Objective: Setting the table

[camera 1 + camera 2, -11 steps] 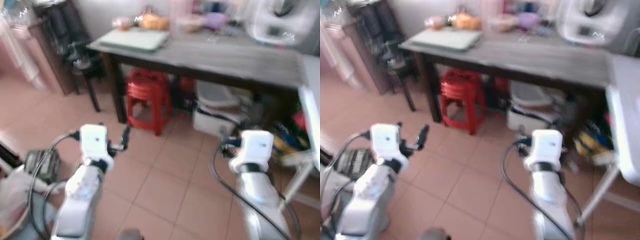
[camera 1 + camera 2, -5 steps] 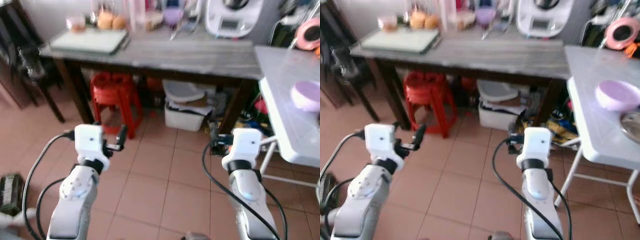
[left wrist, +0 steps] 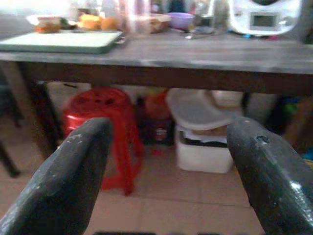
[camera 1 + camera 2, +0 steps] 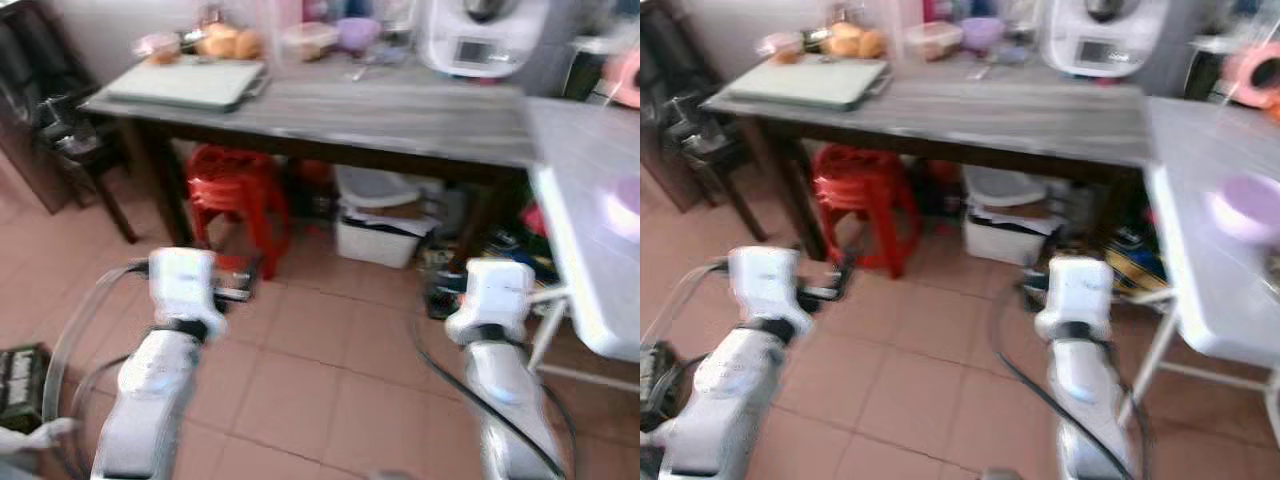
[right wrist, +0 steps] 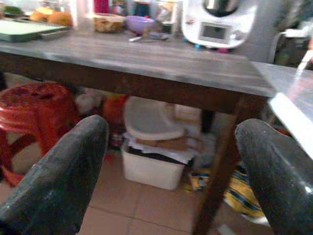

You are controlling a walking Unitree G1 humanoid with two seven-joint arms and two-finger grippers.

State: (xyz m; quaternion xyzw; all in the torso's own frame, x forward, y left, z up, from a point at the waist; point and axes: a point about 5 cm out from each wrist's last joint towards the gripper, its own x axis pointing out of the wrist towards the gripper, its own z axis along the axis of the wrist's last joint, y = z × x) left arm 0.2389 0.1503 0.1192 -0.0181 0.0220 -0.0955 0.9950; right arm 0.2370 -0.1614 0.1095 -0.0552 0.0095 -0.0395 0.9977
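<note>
The whole view is swinging back leftward compared with half a second ago, so the white folding table [image 4: 1200,200] is sliding toward the right edge while the furniture itself is staying put. The robot is facing the long dark wooden table [image 4: 400,115], which is carrying a pale green tray [image 4: 185,82], oranges, a purple bowl [image 4: 357,30] and a white kitchen appliance [image 4: 485,35]; a red stool [image 4: 240,190] and a white bin [image 4: 385,215] are sitting beneath it. A lilac bowl [image 4: 1248,205] is resting on the white table. This looks like the approach step: nothing is being carried, and the next move probably calls for walking closer and choosing a dish. Both arms are reaching forward at mid height, the left gripper [image 3: 168,171] and right gripper [image 5: 171,171] each spread wide and empty.
</note>
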